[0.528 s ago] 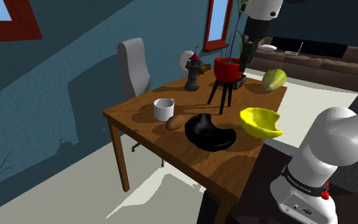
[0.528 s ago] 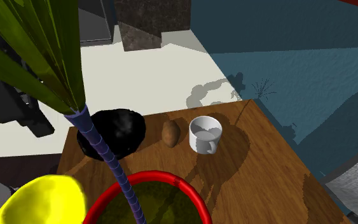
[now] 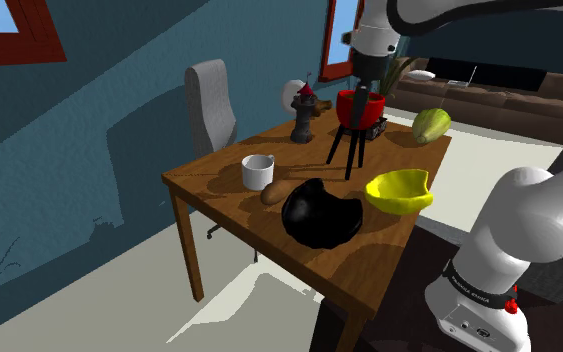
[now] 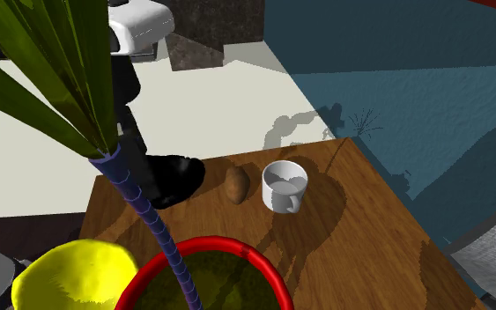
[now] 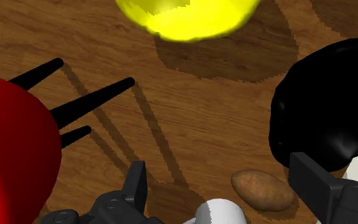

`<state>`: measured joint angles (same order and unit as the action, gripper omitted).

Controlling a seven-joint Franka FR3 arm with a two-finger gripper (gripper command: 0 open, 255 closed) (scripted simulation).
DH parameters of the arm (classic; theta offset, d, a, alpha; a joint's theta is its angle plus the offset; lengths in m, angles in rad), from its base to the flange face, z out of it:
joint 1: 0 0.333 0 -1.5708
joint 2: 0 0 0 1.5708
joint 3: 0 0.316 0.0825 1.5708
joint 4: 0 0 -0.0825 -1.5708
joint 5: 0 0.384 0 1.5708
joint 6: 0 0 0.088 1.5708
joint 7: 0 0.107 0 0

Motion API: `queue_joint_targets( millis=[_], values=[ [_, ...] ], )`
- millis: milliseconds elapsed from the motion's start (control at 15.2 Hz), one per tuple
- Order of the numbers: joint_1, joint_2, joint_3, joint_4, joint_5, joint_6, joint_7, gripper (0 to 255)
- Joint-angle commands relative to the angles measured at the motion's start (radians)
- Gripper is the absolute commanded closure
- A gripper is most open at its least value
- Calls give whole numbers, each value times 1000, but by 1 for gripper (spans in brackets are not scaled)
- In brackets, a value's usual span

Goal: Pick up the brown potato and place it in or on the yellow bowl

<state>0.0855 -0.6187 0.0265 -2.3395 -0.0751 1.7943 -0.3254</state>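
1. The all-black two-finger pincer (image 5: pixel 219 168) is released. In the wrist view its fingers (image 5: pixel 137 184) stand wide apart with nothing clasped between them.
2. The brown oval potato (image 5: pixel 262 189) lies on its side on the brown wooden table (image 5: pixel 190 108). It shows in the gap between the fingers, closer to the one on the side of the glossy black bowl (image 5: pixel 327 108), and neither finger touches it.
3. In the shoulder view the potato sits between the plain white mug (image 3: pixel 258 171) and the black bowl, just beside the mug and near the bowl's rim.
4. The bright yellow bowl with an uneven rim (image 3: pixel 399 190) stands on the table, on the far side of the black bowl from the potato. The two bowls do not touch.
5. The white arm (image 3: pixel 379 35) comes down from the shoulder view's top, and the pincer hangs above the table by the red pot on black legs (image 3: pixel 359 108).
6. In the second exterior view the black hand stands in front of the black bowl and hides part of it. The potato and mug lie to that view's right of it.
7. Farther back on the table are a pale green rounded gourd (image 3: pixel 431 125) and a dark hydrant-shaped figure with a red cap (image 3: pixel 304 112). A white chair (image 3: pixel 212 105) stands behind the table.
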Motion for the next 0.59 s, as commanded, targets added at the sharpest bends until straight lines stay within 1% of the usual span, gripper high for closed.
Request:
queue_joint_targets(
  millis=[0, 528],
  values=[
    [23, 55, -9, -8, 9, 55, -54, 0],
    [104, 319, -31, 40, 56, 231, -276, 0]
  ],
)
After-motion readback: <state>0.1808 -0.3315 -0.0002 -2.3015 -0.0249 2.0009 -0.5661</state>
